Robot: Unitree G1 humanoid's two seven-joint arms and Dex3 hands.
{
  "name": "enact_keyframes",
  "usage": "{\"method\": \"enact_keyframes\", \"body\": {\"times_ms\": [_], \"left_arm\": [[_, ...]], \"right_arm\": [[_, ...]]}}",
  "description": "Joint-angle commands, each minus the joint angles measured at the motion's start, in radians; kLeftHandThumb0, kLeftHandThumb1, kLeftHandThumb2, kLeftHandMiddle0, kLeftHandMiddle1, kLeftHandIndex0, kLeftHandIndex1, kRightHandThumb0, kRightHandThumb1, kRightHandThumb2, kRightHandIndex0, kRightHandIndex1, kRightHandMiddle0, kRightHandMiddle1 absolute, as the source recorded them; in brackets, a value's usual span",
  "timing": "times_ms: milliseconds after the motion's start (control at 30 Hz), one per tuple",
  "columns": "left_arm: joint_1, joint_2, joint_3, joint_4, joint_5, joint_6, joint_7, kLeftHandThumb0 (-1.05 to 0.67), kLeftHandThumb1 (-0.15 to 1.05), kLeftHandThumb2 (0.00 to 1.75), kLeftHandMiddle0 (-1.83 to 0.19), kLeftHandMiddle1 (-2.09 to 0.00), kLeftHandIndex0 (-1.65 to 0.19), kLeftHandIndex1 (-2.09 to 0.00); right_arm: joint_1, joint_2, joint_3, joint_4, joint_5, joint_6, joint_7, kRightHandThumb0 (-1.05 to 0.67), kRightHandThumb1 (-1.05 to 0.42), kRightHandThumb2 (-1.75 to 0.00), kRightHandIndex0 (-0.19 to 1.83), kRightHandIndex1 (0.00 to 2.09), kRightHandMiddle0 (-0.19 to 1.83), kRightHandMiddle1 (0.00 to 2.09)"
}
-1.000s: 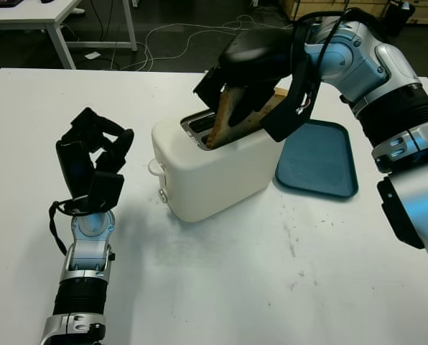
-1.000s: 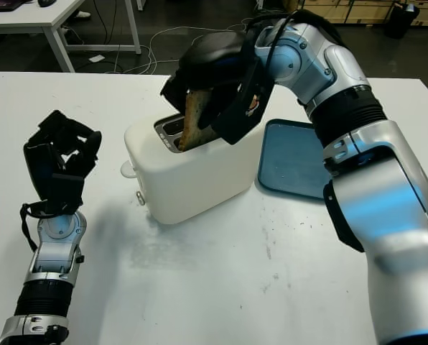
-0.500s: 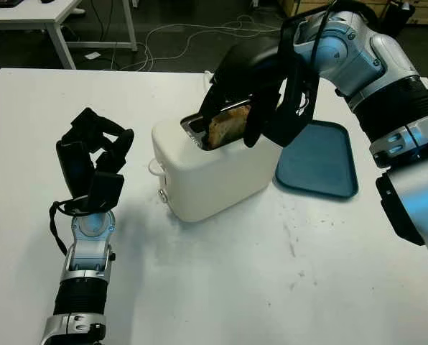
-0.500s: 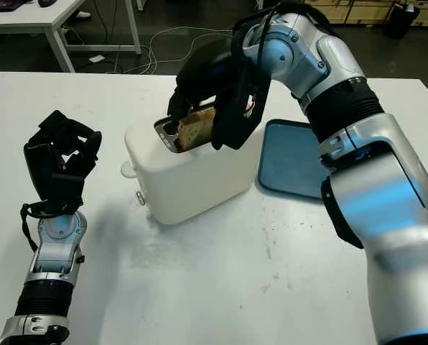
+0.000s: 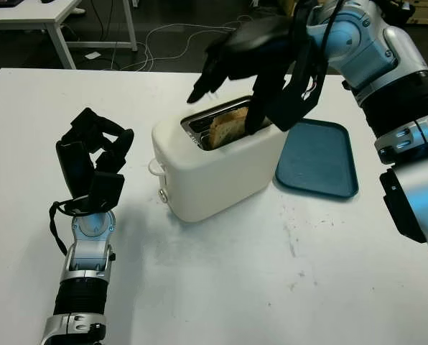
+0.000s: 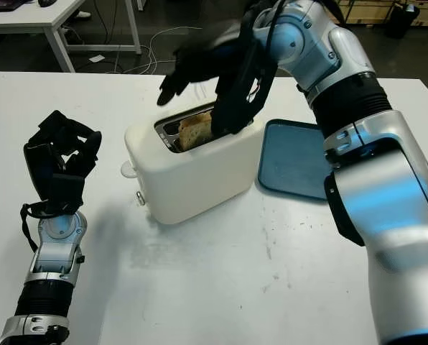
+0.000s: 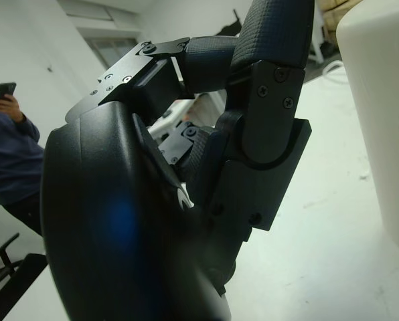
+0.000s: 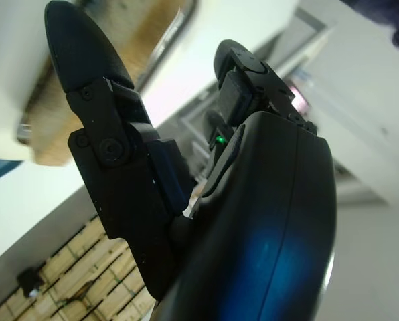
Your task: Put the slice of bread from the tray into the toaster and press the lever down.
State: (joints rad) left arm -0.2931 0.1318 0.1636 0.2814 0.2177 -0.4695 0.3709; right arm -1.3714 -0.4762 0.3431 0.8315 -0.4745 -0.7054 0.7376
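A slice of bread point(image 5: 228, 129) sits in the slot of the white toaster point(image 5: 214, 169), its top edge sticking out. My right hand point(image 5: 250, 68) hovers open just above the toaster, holding nothing, one finger hanging down beside the bread. The toaster's lever knob point(image 5: 155, 167) is on its left end. The blue tray point(image 5: 318, 158) lies bare to the right of the toaster. My left hand point(image 5: 92, 162) is raised at the left of the table, fingers curled, holding nothing; the toaster's side point(image 7: 380, 100) is close by it.
The white table point(image 5: 271, 273) stretches in front of the toaster. Cables lie on the floor beyond the far edge, and another white table point(image 5: 27, 14) stands at the back left. A person point(image 7: 9, 147) holding a phone stands off to the side.
My right hand lowered the bread into the toaster slot, let go of it and spread its fingers. The left hand has not moved.
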Motion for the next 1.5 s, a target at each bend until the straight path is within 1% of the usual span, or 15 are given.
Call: {"method": "enact_keyframes", "body": {"times_ms": [0,67,200,300,433,600,733,833,900,1033,1133,1267,1367,1400,1467], "left_arm": [[0.012,-0.002,-0.006,-0.006,-0.001,0.001,-0.003,-0.97,0.92,0.19,-1.03,-1.65,-0.82,-1.46],[0.014,0.000,-0.004,-0.007,-0.003,0.000,-0.005,-0.97,0.92,0.20,-1.03,-1.65,-0.82,-1.46],[0.012,0.005,0.001,-0.001,-0.014,-0.007,-0.014,-0.97,0.92,0.20,-1.03,-1.65,-0.82,-1.45],[0.011,0.010,0.000,-0.006,-0.024,-0.005,-0.033,-0.97,0.92,0.19,-1.03,-1.64,-0.81,-1.44],[0.002,0.022,-0.003,0.003,-0.020,-0.021,-0.048,-0.94,0.92,0.21,-1.02,-1.63,-0.81,-1.42],[-0.013,0.029,-0.010,0.020,-0.022,-0.035,-0.064,-0.92,0.92,0.26,-1.01,-1.59,-0.85,-1.42],[-0.016,0.025,-0.013,0.019,-0.020,-0.028,-0.065,-0.92,0.92,0.29,-1.02,-1.57,-0.85,-1.42],[-0.017,0.023,-0.014,0.018,-0.015,-0.025,-0.061,-0.93,0.92,0.31,-1.02,-1.58,-0.86,-1.44],[-0.017,0.021,-0.014,0.022,-0.024,-0.029,-0.065,-0.92,0.92,0.31,-1.02,-1.58,-0.85,-1.44],[-0.014,0.021,-0.016,0.018,-0.029,-0.021,-0.070,-0.93,0.92,0.31,-1.02,-1.59,-0.85,-1.45],[-0.013,0.024,-0.016,0.022,-0.025,-0.023,-0.068,-0.92,0.92,0.31,-1.02,-1.60,-0.85,-1.46],[-0.006,0.043,-0.019,0.023,-0.005,-0.026,-0.070,-0.91,0.92,0.32,-1.01,-1.62,-0.83,-1.47],[0.001,0.072,-0.021,0.021,0.009,-0.033,-0.085,-0.91,0.92,0.32,-1.02,-1.63,-0.81,-1.46],[0.003,0.080,-0.021,0.019,0.013,-0.035,-0.089,-0.90,0.92,0.31,-1.02,-1.63,-0.80,-1.45],[0.012,0.112,-0.021,0.004,0.036,-0.044,-0.096,-0.89,0.92,0.31,-1.02,-1.62,-0.79,-1.43]], "right_arm": [[0.032,-0.027,-0.058,-0.014,0.040,0.012,-0.089,-0.70,-0.86,-0.02,0.24,0.76,0.59,0.09],[0.076,-0.041,-0.131,-0.016,0.089,0.008,-0.189,-0.62,-0.89,-0.01,0.41,0.79,0.73,0.14],[0.208,-0.059,-0.253,-0.034,0.158,0.009,-0.382,-0.51,-0.92,-0.06,0.63,0.84,0.88,0.19],[0.358,-0.073,-0.313,-0.038,0.180,-0.021,-0.510,-0.37,-0.92,-0.10,0.77,0.92,0.94,0.21],[0.603,-0.065,-0.375,-0.142,0.195,0.036,-0.628,-0.28,-0.92,-0.25,0.86,0.91,1.00,0.20],[0.865,0.027,-0.455,-0.322,0.210,0.087,-0.821,-0.25,-0.92,-0.30,0.95,0.82,1.06,0.18],[0.995,0.099,-0.501,-0.412,0.235,0.110,-0.907,-0.25,-0.92,-0.31,0.93,1.04,1.09,0.19],[1.059,0.155,-0.521,-0.442,0.264,0.104,-0.949,-0.27,-0.92,-0.28,0.92,1.20,1.11,0.30],[1.096,0.199,-0.530,-0.466,0.278,0.114,-0.984,-0.28,-0.92,-0.28,0.90,1.30,1.02,0.52],[1.131,0.287,-0.548,-0.484,0.313,0.115,-1.048,-0.32,-0.92,-0.26,0.92,1.43,0.99,0.66],[1.143,0.332,-0.550,-0.490,0.359,0.122,-1.046,-0.33,-0.92,-0.30,0.88,1.55,0.94,0.85],[1.155,0.355,-0.542,-0.496,0.418,0.151,-1.000,-0.36,-0.92,-0.32,0.86,1.55,0.95,0.76],[1.160,0.354,-0.540,-0.516,0.419,0.189,-0.983,-0.37,-0.92,-0.33,0.83,1.61,0.87,0.98],[1.161,0.352,-0.540,-0.523,0.421,0.200,-0.977,-0.36,-0.92,-0.34,0.82,1.65,0.83,1.10],[1.160,0.354,-0.544,-0.533,0.439,0.215,-0.963,-0.36,-0.92,-0.35,0.82,1.67,0.80,1.18]]}}
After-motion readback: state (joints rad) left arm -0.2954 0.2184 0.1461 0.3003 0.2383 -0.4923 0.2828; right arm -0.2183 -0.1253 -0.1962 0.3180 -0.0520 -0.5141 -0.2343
